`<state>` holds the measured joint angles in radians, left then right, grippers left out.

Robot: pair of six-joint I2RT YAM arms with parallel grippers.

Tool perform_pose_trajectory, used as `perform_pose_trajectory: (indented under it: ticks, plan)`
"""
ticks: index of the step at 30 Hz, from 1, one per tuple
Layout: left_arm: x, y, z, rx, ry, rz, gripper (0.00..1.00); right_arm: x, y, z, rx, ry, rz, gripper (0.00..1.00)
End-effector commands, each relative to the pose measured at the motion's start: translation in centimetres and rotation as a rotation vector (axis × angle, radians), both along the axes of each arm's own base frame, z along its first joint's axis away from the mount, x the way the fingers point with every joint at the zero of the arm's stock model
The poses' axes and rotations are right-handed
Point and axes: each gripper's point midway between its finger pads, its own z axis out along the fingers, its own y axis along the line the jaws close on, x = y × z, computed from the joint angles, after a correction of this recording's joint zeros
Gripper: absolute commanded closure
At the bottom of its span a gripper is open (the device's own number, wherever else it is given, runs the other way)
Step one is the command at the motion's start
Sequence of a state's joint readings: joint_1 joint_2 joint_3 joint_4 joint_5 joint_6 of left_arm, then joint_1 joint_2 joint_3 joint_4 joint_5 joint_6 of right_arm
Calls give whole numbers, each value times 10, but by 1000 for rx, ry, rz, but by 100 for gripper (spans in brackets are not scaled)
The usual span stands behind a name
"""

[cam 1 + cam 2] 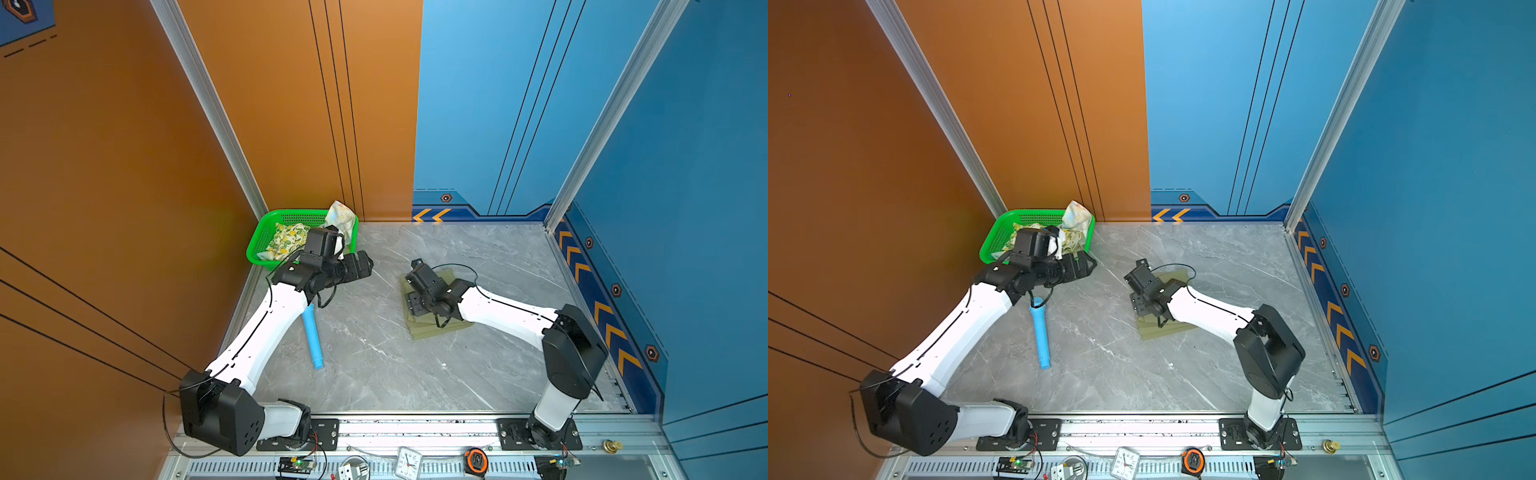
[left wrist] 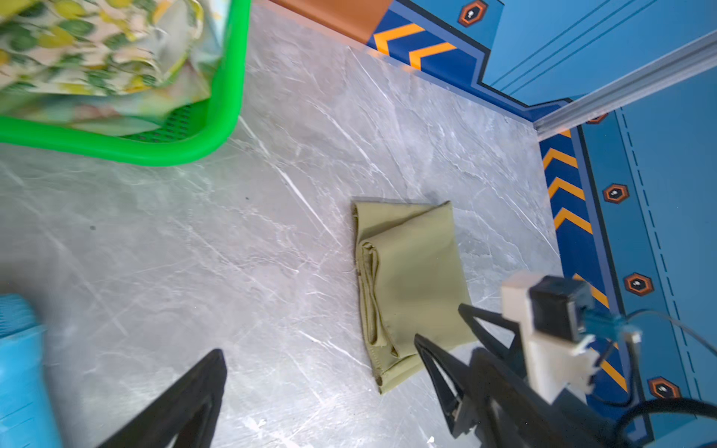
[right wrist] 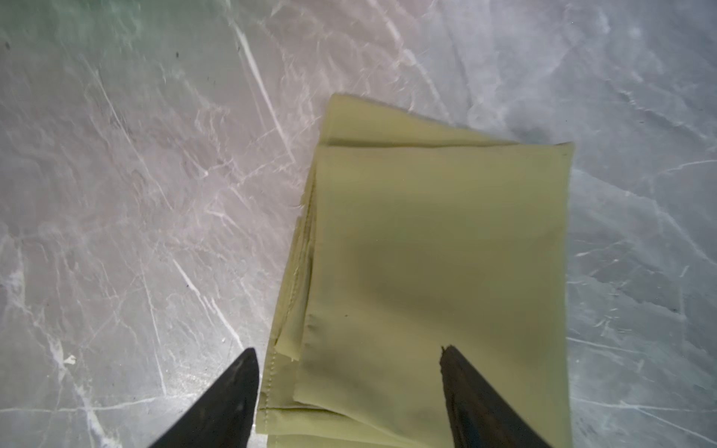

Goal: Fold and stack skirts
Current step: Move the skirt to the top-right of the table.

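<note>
We note a grey marble-patterned tabletop with three things lying directly on it. A green perforated plastic basket sits in the far left corner, and a light-blue plastic microphone-shaped toy lies near the left edge. A folded olive-green cloth skirt lies flat right of centre, well apart from both.

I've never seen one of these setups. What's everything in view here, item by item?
olive-green skirt: 1, olive, folded on the table, right of centre
lemon-print skirt: 1, white with yellow and green, in the basket
floral skirt: 1, pastel, bunched at the basket's far corner
basket: 1, green, table's far left corner
toy: 1, light blue, lying on the table's left side
table: 1, grey marble pattern
clock: 1, white, front rail
tape measure: 1, orange and black, front rail
left hand: 1, black, open, beside the basket
right hand: 1, black, open, above the olive-green skirt
</note>
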<state>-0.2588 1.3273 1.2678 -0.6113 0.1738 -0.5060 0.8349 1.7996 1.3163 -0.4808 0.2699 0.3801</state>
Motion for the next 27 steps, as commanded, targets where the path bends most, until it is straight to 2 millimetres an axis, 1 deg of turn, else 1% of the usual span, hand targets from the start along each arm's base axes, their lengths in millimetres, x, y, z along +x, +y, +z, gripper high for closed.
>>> perform_pose_trajectory:
  ticks: [1, 4, 8, 11, 13, 15, 24, 26, 27]
  plan:
    - [-16, 23, -11, 102, 66, -13, 2, -3, 1, -8, -145, -4, -5, 26]
    - [-16, 24, -16, 155, 51, -29, 1, -5, 11, -18, -216, 1, 10, 27]
    - [-17, 21, -25, 171, 10, -43, 0, -2, 14, -28, -291, 2, 15, 28]
    - [-20, 23, -31, 190, 8, -55, 0, -1, 10, -36, -352, 4, 11, 29]
    - [-22, 26, -31, 201, 5, -55, 0, 0, 6, -37, -373, -2, 8, 30]
    - [-22, 27, -31, 205, 0, -51, 1, 0, 3, -52, -404, 19, 14, 32]
    - [-20, 37, -31, 162, -2, -5, 2, -2, 2, -76, -436, 65, 24, 34]
    - [-21, 37, -31, 160, -2, -3, 2, 0, -2, -82, -450, 74, 21, 39]
    - [-21, 37, -32, 161, -1, -3, 2, 1, -5, -85, -457, 83, 19, 44]
